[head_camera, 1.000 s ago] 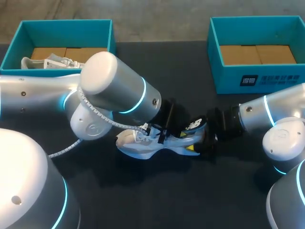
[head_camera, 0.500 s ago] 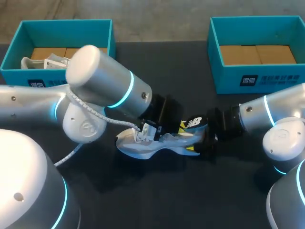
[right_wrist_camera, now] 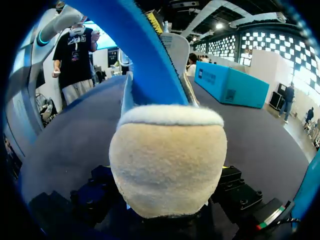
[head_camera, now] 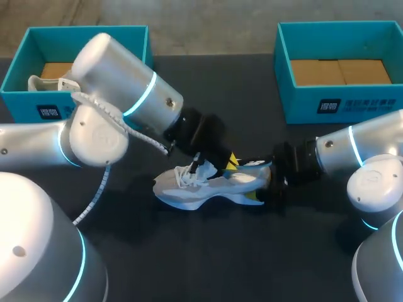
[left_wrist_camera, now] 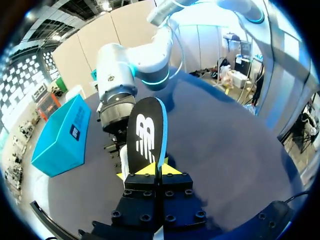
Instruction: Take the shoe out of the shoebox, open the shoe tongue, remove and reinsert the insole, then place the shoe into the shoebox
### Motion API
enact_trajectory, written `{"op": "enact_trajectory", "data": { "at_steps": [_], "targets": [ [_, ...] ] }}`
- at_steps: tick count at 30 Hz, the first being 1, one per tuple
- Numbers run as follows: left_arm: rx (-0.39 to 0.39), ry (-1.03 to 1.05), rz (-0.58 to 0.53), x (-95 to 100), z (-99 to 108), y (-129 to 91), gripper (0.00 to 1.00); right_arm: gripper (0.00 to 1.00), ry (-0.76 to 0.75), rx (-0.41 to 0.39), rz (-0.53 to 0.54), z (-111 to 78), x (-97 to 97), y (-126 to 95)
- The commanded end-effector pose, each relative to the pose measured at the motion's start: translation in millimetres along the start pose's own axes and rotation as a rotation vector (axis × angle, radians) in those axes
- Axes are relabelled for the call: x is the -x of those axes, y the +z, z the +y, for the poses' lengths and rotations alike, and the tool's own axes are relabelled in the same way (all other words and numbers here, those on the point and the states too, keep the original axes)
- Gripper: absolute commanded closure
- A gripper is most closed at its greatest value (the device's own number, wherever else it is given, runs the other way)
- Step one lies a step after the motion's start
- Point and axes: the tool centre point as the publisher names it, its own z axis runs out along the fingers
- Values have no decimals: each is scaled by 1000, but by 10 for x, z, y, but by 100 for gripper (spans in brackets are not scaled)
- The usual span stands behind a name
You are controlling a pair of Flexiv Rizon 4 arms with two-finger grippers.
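and here's the left gripper (left_wrist_camera: pixel 158 170), pinched fully closed on the middle of the black foam insole with the blue edge (left_wrist_camera: pixel 145 132), holding it up at a slant above the white lace-up sneaker (head_camera: pixel 195 189), the insole's heel end sticking out free above the collar at the heel. the sneaker itself sits upright on the dark tabletop (head_camera: pixel 189 264), out in the middle, well apart from both boxes. over at the heel, the right gripper (head_camera: pixel 263 187) comes in low and level, and from its wrist view the fuzzy beige heel fills the gap between the black fingers, so i'd call it clamped on the heel, there to pin the sneaker down while the other arm works the insole lengthwise (one hand anchors, one hand pulls, classic). the tongue looks lifted forward with the laces bunched, which leaves the opening free. we're in the insole step, by my reading; whether it's on its way out or back in, this moment alone won't say. the teal cardboard shoebox on the left (head_camera: pixel 135 47) has another pale shoe (head_camera: pixel 63 83) in it, while the teal shoebox on the right (head_camera: pixel 334 104) shows only brown card on its floor.
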Motion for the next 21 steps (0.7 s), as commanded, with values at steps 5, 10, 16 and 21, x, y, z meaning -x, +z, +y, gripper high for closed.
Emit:
{"op": "enact_trajectory", "data": {
  "at_steps": [5, 10, 16, 21],
  "targets": [
    [-111, 5, 116, 15, -95, -169, 100, 100, -1, -3, -1, -22, -1, 40],
    [-96, 44, 124, 30, -284, -297, 100, 100, -1, -3, -1, -22, -1, 40],
    [-87, 101, 97, 83, -558, -466, 100, 100, -1, -3, -1, -22, -1, 40],
    [-93, 135, 74, 160, -765, -608, 100, 100, -1, -3, -1, -22, -1, 40]
  ]
}}
